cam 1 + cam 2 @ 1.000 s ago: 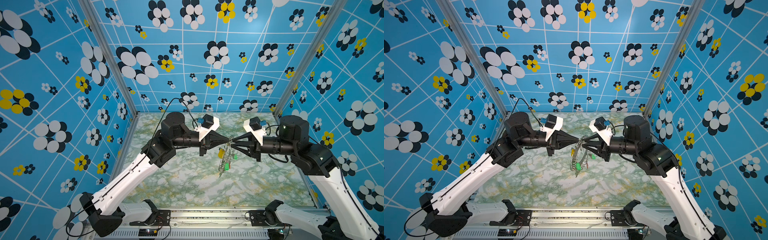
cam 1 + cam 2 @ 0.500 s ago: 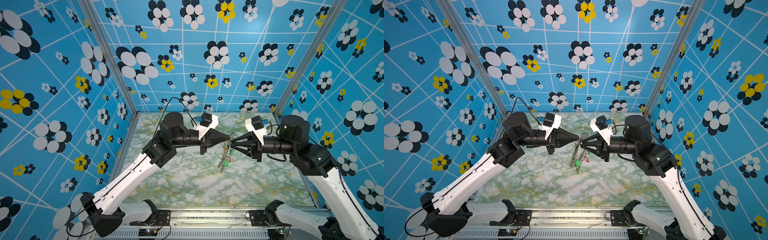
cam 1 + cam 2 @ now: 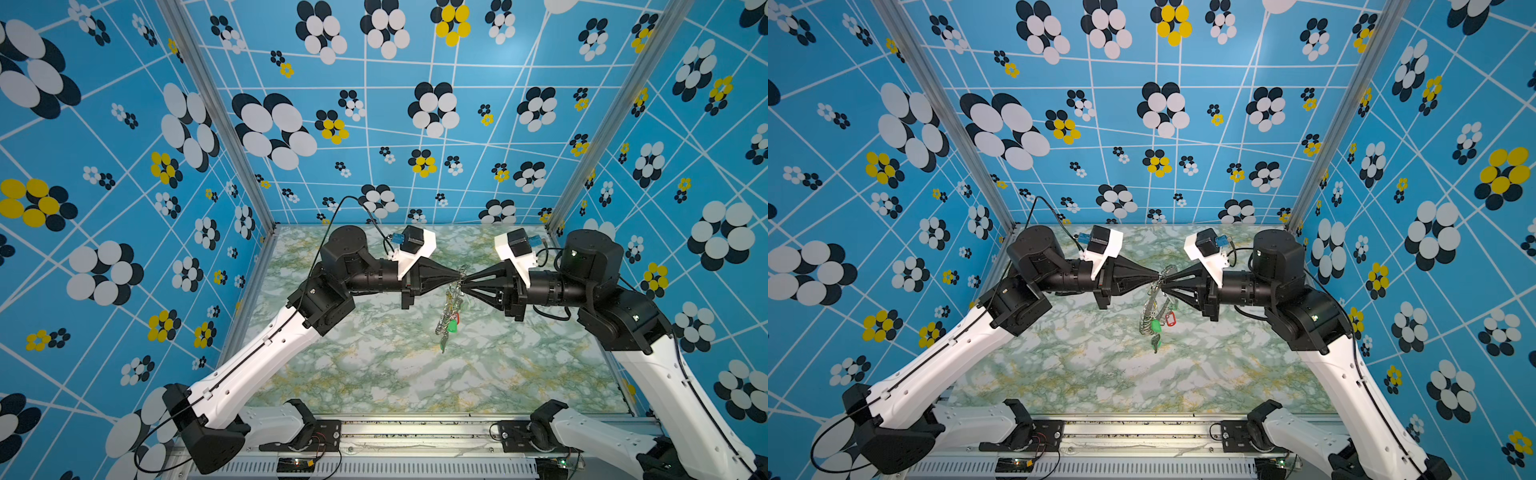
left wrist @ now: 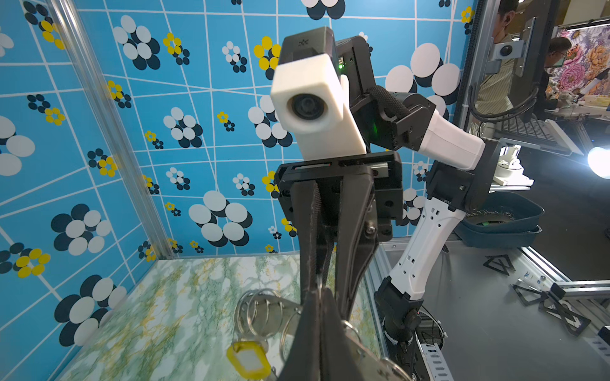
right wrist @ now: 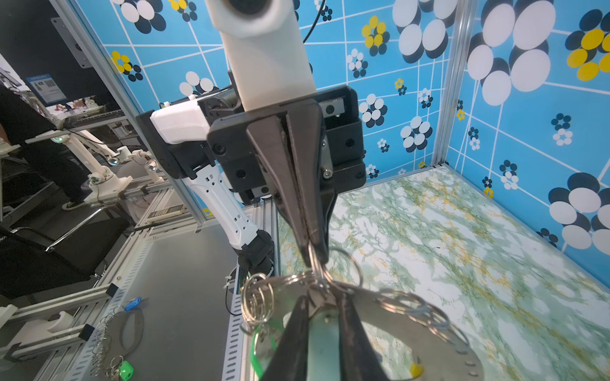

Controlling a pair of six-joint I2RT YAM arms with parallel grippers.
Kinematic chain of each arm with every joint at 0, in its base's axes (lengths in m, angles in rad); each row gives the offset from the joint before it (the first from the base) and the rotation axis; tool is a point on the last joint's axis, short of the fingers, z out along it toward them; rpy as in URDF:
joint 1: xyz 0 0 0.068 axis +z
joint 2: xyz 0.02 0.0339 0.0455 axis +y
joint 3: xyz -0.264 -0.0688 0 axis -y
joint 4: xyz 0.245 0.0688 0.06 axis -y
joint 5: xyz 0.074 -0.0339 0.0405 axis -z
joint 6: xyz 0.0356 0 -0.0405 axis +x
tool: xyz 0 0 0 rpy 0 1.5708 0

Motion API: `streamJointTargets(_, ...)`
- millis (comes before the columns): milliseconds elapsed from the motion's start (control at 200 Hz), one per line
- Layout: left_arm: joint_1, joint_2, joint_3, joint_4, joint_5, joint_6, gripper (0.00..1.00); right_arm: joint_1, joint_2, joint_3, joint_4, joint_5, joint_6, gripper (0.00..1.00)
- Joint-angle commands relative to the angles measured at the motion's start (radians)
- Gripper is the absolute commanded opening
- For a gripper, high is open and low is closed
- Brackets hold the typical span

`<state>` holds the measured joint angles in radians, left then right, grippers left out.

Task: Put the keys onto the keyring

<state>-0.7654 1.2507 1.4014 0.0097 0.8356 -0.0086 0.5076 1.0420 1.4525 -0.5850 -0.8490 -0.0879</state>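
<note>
The right gripper (image 3: 1163, 279) has narrowed its jaws at the keyring (image 3: 1147, 318).

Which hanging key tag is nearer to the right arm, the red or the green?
The red tag: in both top views it hangs just right of the green tag and slightly higher.

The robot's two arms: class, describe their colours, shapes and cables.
The left arm and right arm have white links and black joints. The left gripper and right gripper are black, tapering to points. Each wrist carries a white camera housing; a black cable loops above the left one.
</note>
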Motion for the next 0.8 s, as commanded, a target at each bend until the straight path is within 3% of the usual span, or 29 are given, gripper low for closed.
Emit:
streamJointTargets(0, -0.001, -0.012, 0.001, 0.115, 0.028, -0.031, 0.00, 0.001, 0.000, -0.034, 0.088, -0.056, 0.059, 0.09)
streamJointTargets(80, 0.000, -0.009, -0.006, 0.134, 0.026, -0.039, 0.00, 0.002, 0.000, -0.055, 0.149, -0.082, 0.106, 0.00)
streamJointTargets(385, -0.001, 0.005, -0.028, 0.241, 0.009, -0.075, 0.00, 0.026, -0.008, -0.130, 0.253, -0.110, 0.195, 0.00)
streamJointTargets(485, 0.000, 0.014, -0.035, 0.284, 0.009, -0.098, 0.00, 0.035, -0.009, -0.150, 0.296, -0.105, 0.218, 0.03)
streamJointTargets(590, 0.000, 0.022, -0.039, 0.305, 0.009, -0.112, 0.00, 0.036, -0.017, -0.173, 0.352, -0.110, 0.250, 0.15)
streamJointTargets(795, -0.001, 0.016, -0.044, 0.302, 0.000, -0.109, 0.00, 0.035, -0.040, -0.167, 0.307, -0.088, 0.215, 0.23)
